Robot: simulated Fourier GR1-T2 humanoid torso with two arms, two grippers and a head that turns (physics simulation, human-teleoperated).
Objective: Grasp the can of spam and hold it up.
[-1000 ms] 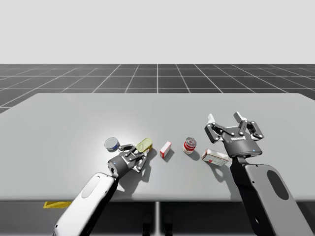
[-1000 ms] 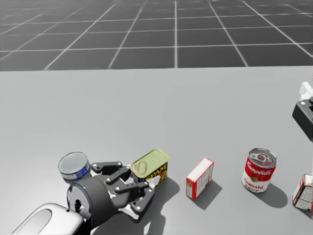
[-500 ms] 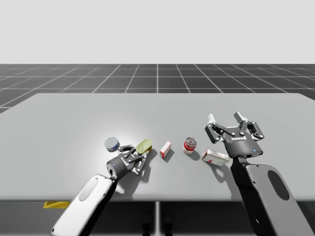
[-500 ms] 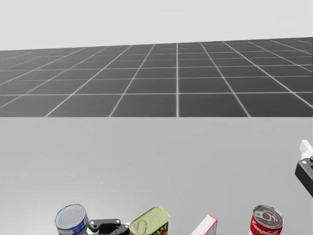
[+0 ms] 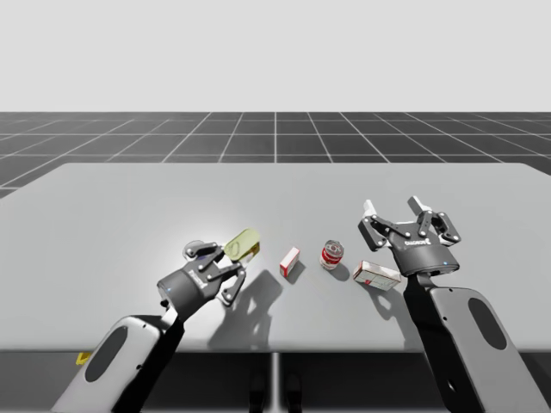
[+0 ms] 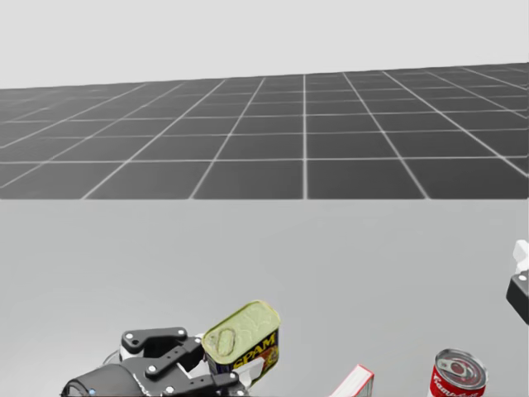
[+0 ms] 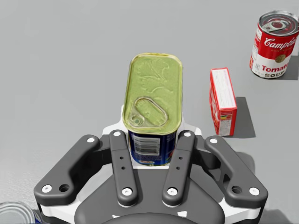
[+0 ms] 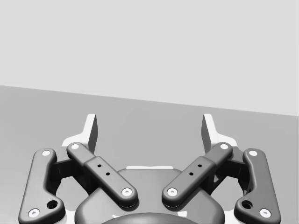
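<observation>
High view: my left pincer [image 5: 231, 258] is clamped on the spam can [image 5: 242, 243], which is tilted and looks clear of the counter [image 5: 129, 206], its shadow lying apart from it. I judge the grasp done and the lift begun; what remains is to raise it further and hold it. The small red-and-white box [image 5: 289, 261] stands just beside it, the red-and-white can [image 5: 331, 255] beyond that, and a flat box [image 5: 375, 274] lies by my right arm. My right pincer [image 5: 394, 206] hovers well apart, spread wide. The near counter edge is close behind my left arm; upward is free.

Head view: the spam can [image 6: 244, 343] is held in the left pincer [image 6: 216, 368], with bare counter and open air ahead.

Left wrist view: both fingers of the pincer [image 7: 153, 149] press the spam can [image 7: 152, 105] from two sides, lid facing the camera. The small box [image 7: 223, 100] lies beside it without touching, so a straight rise should avoid it.

Right wrist view: the pincer [image 8: 150, 133] gapes wide, with nothing between its fingers.
</observation>
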